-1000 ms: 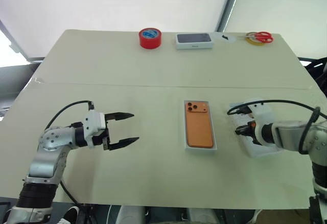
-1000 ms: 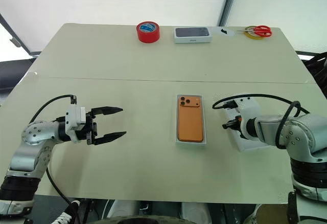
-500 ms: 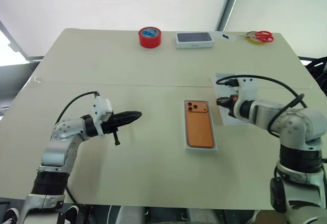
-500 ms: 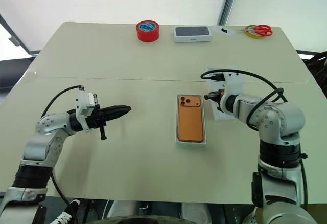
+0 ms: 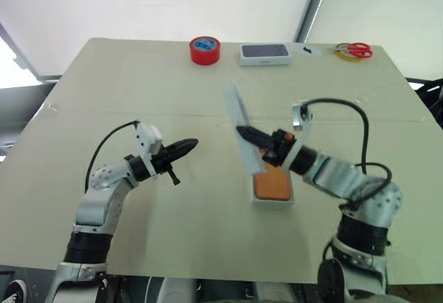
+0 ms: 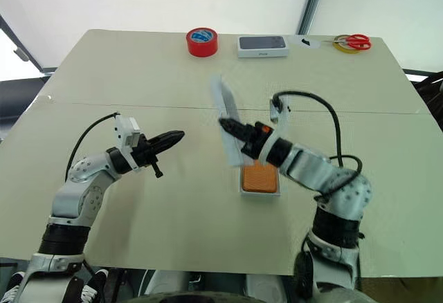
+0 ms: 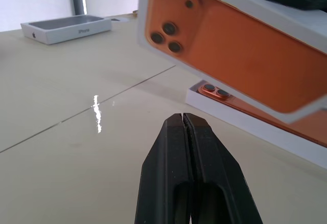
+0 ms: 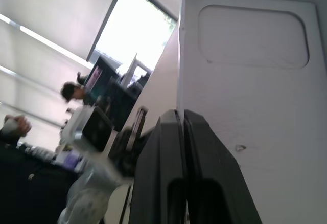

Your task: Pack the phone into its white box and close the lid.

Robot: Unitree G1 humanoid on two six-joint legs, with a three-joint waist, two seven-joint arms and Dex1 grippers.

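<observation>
Desk (image 5: 138, 81): pale beige top, one seam running across its middle.

Item 1. Left tool (image 5: 188, 144): at about 9 o'clock of the desk centre, black fingers pressed together with nothing between them, pointing level toward the box. In the left wrist view the tips (image 7: 183, 127) meet with no gap.

Item 2. Red tape roll (image 5: 205, 50): at the far edge, about 11 o'clock, flat on the desk.

Item 3. Lid (image 5: 239, 126): white cardboard cover, raised off the desk and tilted steeply on edge, at the desk centre. Its outer face with the orange phone print turns toward the left tool, as the left wrist view shows (image 7: 230, 55). It hangs above the far end of the box, apart from it.

Item 4. White box with dark top (image 5: 264, 54): far edge, about 12 o'clock, just right of the tape roll.

Item 5. Right tool (image 5: 250, 135): fingers clamped narrow on an edge of the lid, reaching in from 3 o'clock. In the right wrist view the fingertips (image 8: 180, 124) grip the lid's rim; the pale inside bears an oval recess.

Item 6. White box (image 5: 272, 200): shallow tray lying flat, just right of the desk centre, toward 5 o'clock.

Item 7. Phone (image 5: 273, 184): orange, lying inside the white box, back up; its far end is hidden behind the lid and right tool.

Item 8. Scissors (image 5: 356, 49): red handles, far right corner, about 1 o'clock, lying on a yellowish tape ring.
</observation>
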